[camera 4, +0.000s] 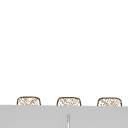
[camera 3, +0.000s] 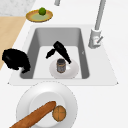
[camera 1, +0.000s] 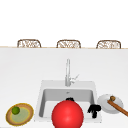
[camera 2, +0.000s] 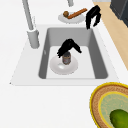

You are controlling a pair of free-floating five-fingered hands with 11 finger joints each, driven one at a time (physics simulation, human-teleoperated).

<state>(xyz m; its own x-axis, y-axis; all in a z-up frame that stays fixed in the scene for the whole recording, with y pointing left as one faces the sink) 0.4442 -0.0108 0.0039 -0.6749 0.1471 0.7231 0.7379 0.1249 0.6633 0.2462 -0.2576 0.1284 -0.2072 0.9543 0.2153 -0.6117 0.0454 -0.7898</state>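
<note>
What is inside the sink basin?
Inside the sink a white plate lies on the bottom with a small can upright on it. The left hand hovers above the can, leaving its top uncovered.

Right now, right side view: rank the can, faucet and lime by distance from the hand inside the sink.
From the hand over the basin:
1. Can, just below it on the white dish.
2. Faucet, at the sink's right rim.
3. Lime, on the far yellow plate.
</note>
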